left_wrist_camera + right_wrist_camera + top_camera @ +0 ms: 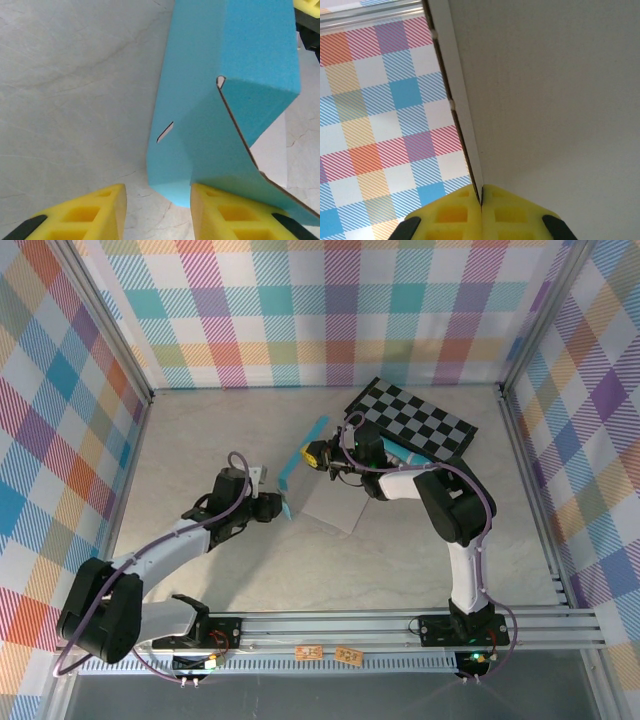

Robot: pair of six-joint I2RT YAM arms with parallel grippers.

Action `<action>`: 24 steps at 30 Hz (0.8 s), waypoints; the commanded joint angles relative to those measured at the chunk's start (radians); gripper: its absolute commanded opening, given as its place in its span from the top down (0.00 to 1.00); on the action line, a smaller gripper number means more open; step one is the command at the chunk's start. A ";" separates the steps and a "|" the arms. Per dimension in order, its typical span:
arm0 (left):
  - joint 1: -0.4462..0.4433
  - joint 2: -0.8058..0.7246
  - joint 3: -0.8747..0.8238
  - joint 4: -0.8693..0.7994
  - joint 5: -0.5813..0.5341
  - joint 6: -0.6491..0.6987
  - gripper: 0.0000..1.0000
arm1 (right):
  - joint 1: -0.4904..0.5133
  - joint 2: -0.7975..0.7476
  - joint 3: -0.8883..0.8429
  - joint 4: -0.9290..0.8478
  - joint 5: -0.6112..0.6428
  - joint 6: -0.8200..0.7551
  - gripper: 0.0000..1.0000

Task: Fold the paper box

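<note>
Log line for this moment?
stage: mid-fold | left claw: open around paper box corner | right claw: shut on paper box edge

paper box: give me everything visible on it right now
The paper box is thin cardboard, teal-blue outside and grey-white inside, and half-folded. One panel lies flat on the table with its inner side up, and a teal wall is raised along one edge. The left wrist view shows creased panels, a small slot and a cut notch. The right pincer is shut on an upright panel's edge. The left pincer stands open around a lower corner, one finger seemingly against it.
</note>
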 commanded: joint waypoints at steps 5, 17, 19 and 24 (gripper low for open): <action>-0.033 0.060 0.011 0.101 -0.027 -0.008 0.58 | -0.008 0.004 0.010 -0.041 0.030 0.021 1.00; -0.096 0.098 -0.003 0.201 -0.074 -0.027 0.55 | -0.008 -0.001 -0.018 0.011 0.038 0.043 1.00; -0.100 0.115 0.003 0.204 -0.081 -0.029 0.54 | -0.004 -0.005 -0.021 0.005 0.040 0.040 1.00; -0.110 0.149 0.039 0.195 -0.124 -0.028 0.54 | -0.005 -0.010 -0.025 0.009 0.036 0.044 1.00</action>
